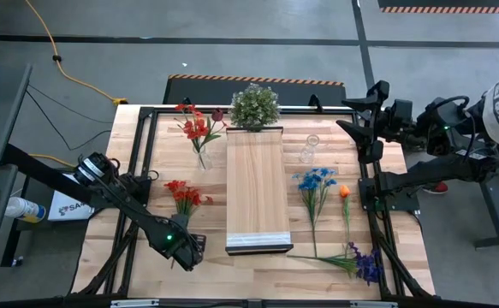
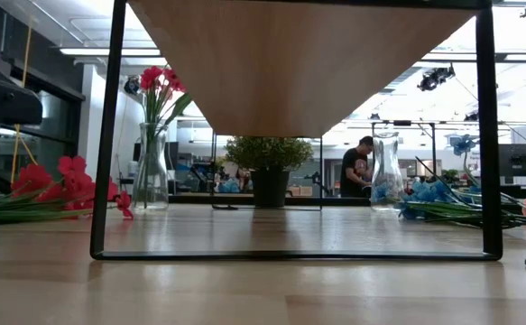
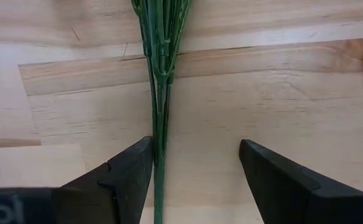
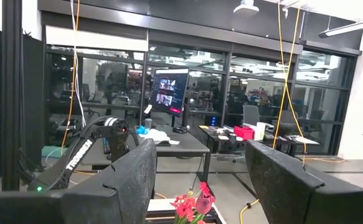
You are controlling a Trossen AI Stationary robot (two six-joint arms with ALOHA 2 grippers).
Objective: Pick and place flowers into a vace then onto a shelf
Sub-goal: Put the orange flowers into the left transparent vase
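Green stems (image 3: 159, 93) of the loose red flowers (image 1: 184, 197) run straight between the fingers of the left pincer (image 1: 189, 251), which hovers low over the near-left part of the wooden counter (image 1: 138, 282) with its fingers spread and nothing yet gripped. In the left wrist view the bundle lies hard against one finger (image 3: 122, 180), leaving a wide gap to the other, so the grasp looks off-centre; I would shift the pincer sideways until the stems sit midway, then close gently so the thin stalks are gathered together rather than pushed aside or split. Closing low on the stems, well below the blooms, should let the bunch hang straight for lowering into a vase. One vase (image 1: 202, 158) at the far left already holds red flowers, while an empty glass vase (image 1: 311, 147) stands far right of the shelf (image 1: 254, 184), which is bare and spans the middle of the counter. Blue flowers (image 1: 316, 181), an orange bloom (image 1: 344, 191) and purple flowers (image 1: 367, 263) lie on the right side, still to be handled. The right pincer (image 1: 360, 115) waits raised at the far-right edge, fingers apart and empty. The main risk, as I judge it, is one stem slipping out as the fingers shut.
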